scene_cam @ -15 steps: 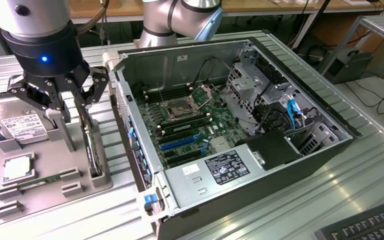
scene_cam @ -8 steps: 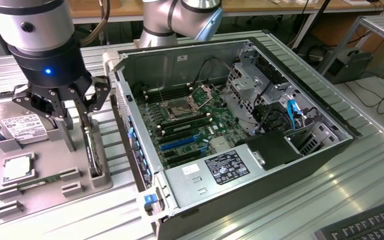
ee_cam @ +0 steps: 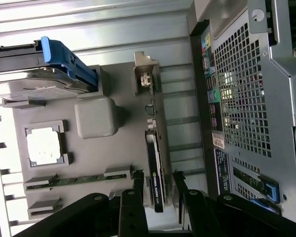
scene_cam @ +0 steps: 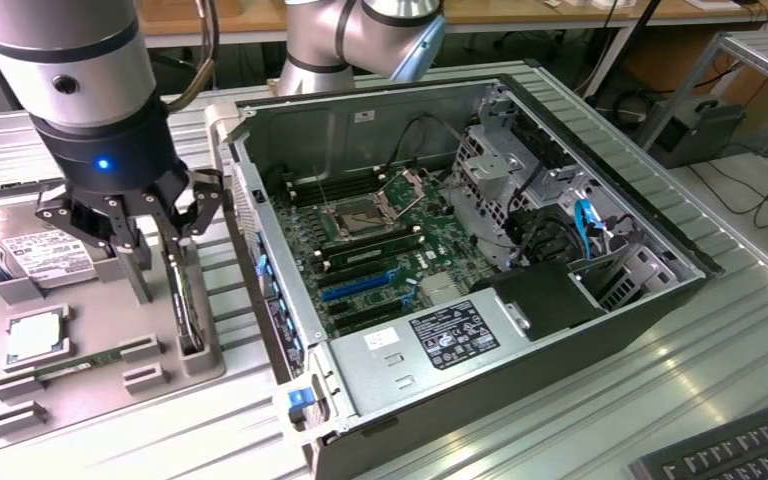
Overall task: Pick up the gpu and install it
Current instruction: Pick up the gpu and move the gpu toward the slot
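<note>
Some kind of tech lab, I'd guess: open PC case [scene_cam: 491,250] on a ribbed metal bench [scene_cam: 704,340], parts tray [scene_cam: 91,310] just beside it, wooden desks [scene_cam: 531,12] behind it.

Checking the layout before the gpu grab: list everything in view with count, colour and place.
computer case: one, black and silver, open
motherboard: one, green, inside the computer case
tray: one, grey, beside the computer case
gpu: one, dark with silver bracket, on edge in the tray, side nearest the computer case
hard drive: one, silver with white label, tray's far side
CPU: one, silver, tray recess
memory stick: one, green, lying in the tray
keyboard: one, black, exterior view's lower right
gripper: one, black, open, fingers either side of the gpu
</note>
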